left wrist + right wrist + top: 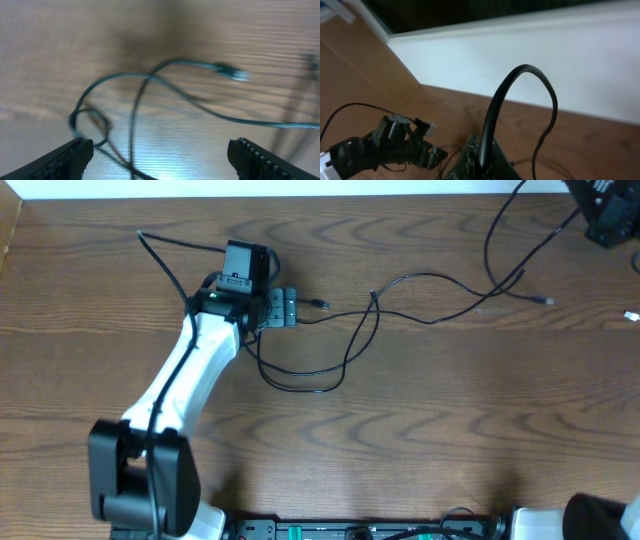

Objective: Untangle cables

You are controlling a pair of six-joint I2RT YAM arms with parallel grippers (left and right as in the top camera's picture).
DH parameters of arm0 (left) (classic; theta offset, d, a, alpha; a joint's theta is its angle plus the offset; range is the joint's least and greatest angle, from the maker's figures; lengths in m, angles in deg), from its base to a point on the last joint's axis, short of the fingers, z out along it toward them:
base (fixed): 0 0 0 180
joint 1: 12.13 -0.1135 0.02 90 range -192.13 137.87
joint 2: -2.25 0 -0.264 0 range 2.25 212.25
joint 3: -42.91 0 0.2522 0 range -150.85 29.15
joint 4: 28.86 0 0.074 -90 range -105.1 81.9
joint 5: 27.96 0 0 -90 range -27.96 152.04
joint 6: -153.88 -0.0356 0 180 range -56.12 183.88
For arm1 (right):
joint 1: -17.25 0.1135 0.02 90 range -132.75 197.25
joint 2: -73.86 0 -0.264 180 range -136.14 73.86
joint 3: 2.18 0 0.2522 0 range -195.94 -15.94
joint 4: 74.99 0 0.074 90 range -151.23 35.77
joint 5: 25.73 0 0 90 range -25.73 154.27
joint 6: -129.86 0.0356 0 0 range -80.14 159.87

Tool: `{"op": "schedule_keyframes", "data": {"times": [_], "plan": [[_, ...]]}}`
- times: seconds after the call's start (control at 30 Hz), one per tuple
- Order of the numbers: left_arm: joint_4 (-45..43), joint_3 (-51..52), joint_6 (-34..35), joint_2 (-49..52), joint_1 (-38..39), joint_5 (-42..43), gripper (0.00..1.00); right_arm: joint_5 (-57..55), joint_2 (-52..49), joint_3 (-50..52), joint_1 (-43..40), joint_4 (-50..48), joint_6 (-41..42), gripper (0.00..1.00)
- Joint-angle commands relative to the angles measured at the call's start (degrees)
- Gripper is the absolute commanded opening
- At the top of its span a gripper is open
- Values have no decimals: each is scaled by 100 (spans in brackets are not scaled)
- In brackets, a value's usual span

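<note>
Black cable [190, 62] sprawled mid-table, left end effector [283, 308] spread

The brown wood-grain tabletop [450, 440] carries a thin black cable [440, 276] lying in loose, crossing loops near the middle. A small white bit [630, 315], too small to identify, lies at the right edge.

Lab: robot arm [185, 375], wooden table [450, 430].

Soft, even light washes the wooden worktop [450, 430], shadows faint. In the left wrist view the black cable [185, 62] stands fairly sharp, and pale glare sheens the near wood.
</note>
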Motion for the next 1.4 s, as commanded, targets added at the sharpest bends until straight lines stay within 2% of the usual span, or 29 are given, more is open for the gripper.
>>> {"op": "schedule_keyframes", "data": {"times": [0.0,0.23,0.5,0.67,0.77,0.9,1.2,1.23,1.27,1.37], "plan": [[114,-52,951,332,-17,-1049,92,28,-181,-4,-24,107,-133,1],[299,-52,1357,669,-57,-1878,93,-28,-507,-4,-24,398,-284,1],[175,-52,1547,1207,-236,-1886,89,-33,-656,-2,-24,549,-468,1],[44,-52,1786,1403,-264,-1888,69,-254,-656,0,-22,660,-540,1],[-33,-52,1880,1451,-280,-1891,63,-330,-656,0,-22,748,-555,1],[-164,-52,1878,1464,-280,-1891,58,-330,-656,2,-22,807,-640,1],[-170,-52,1878,1742,-352,-1888,57,-332,-664,26,-24,866,-710,1],[-190,-52,1878,1801,-367,-1886,56,-332,-664,28,-24,868,-719,1],[-203,-52,1878,1849,-369,-1886,50,-332,-667,33,-22,872,-734,1],[-234,-52,1875,1886,-372,-1888,27,-334,-667,39,-22,885,-750,1]]}}
